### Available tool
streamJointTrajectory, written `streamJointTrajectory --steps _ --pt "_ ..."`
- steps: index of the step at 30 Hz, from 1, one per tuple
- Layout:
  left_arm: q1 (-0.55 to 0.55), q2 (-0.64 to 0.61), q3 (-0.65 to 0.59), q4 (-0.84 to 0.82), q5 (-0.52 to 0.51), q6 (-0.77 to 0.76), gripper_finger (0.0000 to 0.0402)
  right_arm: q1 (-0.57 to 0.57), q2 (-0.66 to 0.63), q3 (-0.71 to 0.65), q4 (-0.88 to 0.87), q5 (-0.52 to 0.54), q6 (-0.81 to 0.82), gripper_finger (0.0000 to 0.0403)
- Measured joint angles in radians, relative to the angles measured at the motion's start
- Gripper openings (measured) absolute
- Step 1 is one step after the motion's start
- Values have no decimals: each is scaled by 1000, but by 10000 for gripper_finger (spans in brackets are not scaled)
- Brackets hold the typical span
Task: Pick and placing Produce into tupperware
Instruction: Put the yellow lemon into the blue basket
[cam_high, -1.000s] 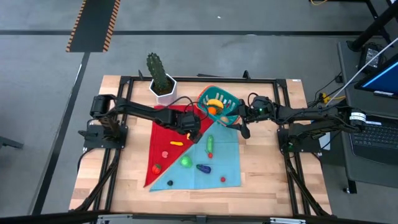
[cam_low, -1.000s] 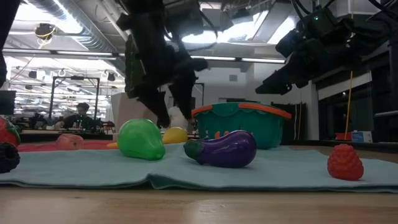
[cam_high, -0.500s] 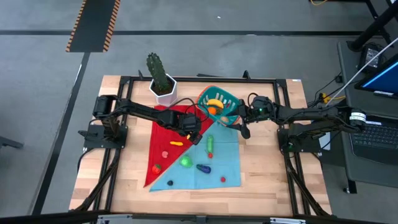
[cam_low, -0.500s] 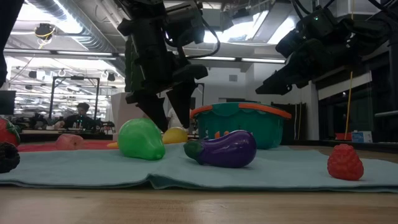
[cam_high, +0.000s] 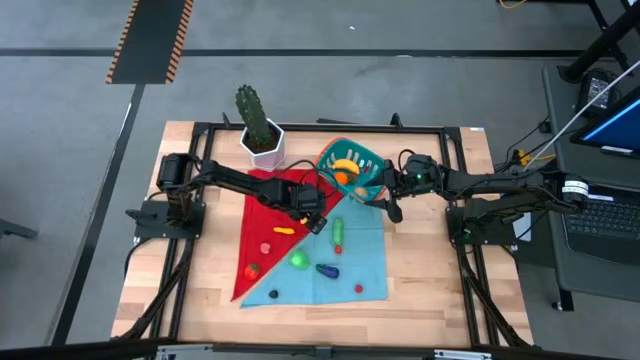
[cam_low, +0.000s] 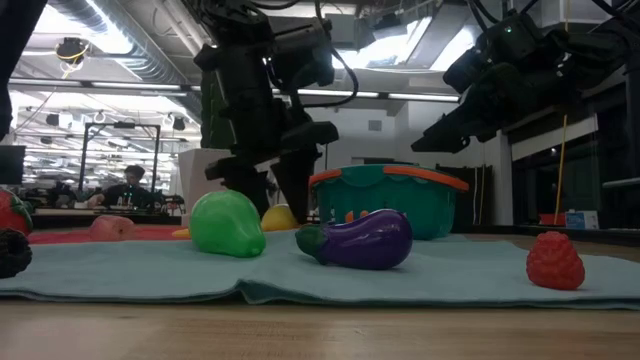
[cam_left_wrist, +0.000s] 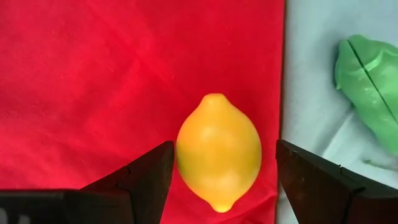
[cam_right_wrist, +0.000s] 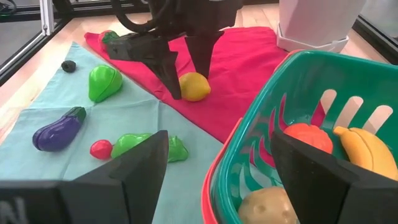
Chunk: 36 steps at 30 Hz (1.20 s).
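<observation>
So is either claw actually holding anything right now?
No. The left gripper stands open around the lemon, not yet gripping; the right gripper hangs open, empty, by the tub.

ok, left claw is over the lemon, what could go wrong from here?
1. The left claw straddles the lemon with open fingers; the round fruit could squirt out as they close.
2. A finger could snag the red cloth underneath.
3. The right claw waits at the tub, possibly crowding the drop.

The lemon (cam_left_wrist: 219, 151) is showing a smooth, faintly glossy plastic skin, lying on matt red cloth (cam_left_wrist: 93, 81) beside a pale blue cloth (cam_left_wrist: 311, 93). The eggplant (cam_low: 360, 239) is gleaming like glossy plastic. The tupperware (cam_right_wrist: 298, 93) is looking like ribbed plastic, and the table (cam_high: 200, 290) is probably bare wood.
</observation>
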Motion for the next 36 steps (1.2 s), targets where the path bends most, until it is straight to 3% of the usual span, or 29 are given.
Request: streamJointTrajectory --steps 12,24,36 --pt "-1 10 0 -1 -1 0 255 0 0 0 -1 0 0 283" --pt "-2 9 1 -28 -2 0 190 0 0 0 -1 0 0 283" --pt "-1 9 1 -29 -2 24 191 0 0 0 -2 0 0 283"
